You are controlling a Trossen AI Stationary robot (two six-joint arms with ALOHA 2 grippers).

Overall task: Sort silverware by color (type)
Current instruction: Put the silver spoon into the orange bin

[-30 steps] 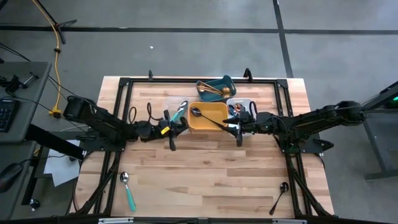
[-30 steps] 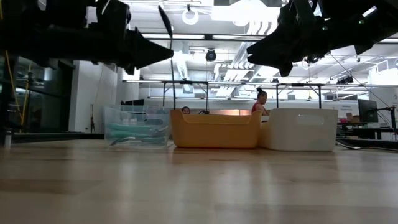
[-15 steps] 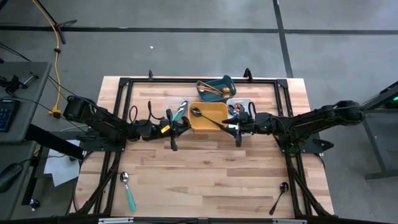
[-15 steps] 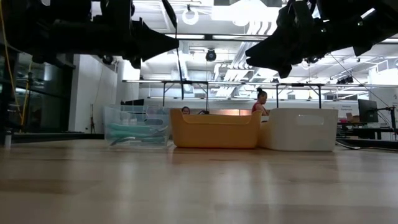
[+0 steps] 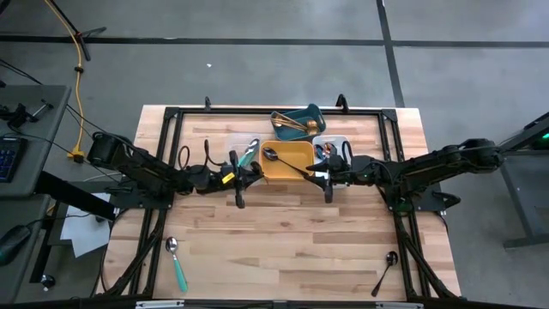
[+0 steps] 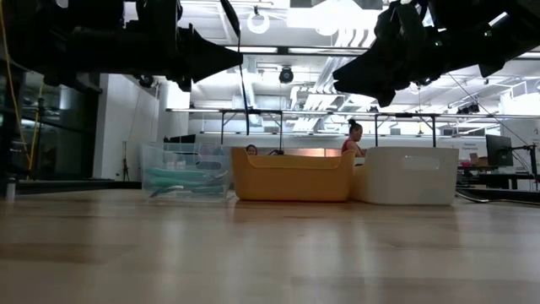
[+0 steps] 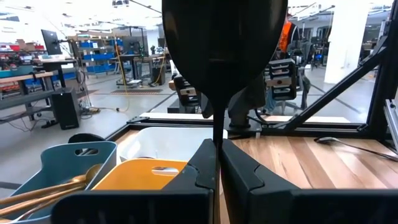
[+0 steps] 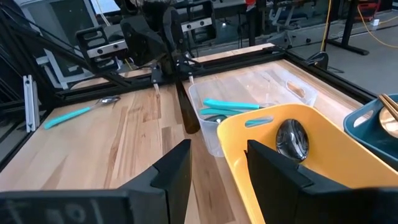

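1. A black spoon is clamped by its handle between the tightly closed fingers of the left gripper; its bowl stands up in front of the left wrist camera, and from above it shows nearly end-on at the gripper's fingertips.
2. The right gripper hovers just off the near right corner of the yellow tray with its fingers parted part-way and nothing between them.
3. Another dark spoon lies inside the yellow tray.
4. Teal-handled spoons lie in the clear tray left of the yellow one.
5. Gold pieces lie in the blue tray at the far side.
6. A white tray stands right of the yellow tray; what it holds is too small to make out.
7. One teal-handled spoon lies loose on the table near the left front corner.
8. One black spoon lies loose near the right front corner.
9. Compared with a second ago, the left gripper has risen slightly, carrying its spoon along; the right gripper stands much as before, and the loose spoons have not moved.
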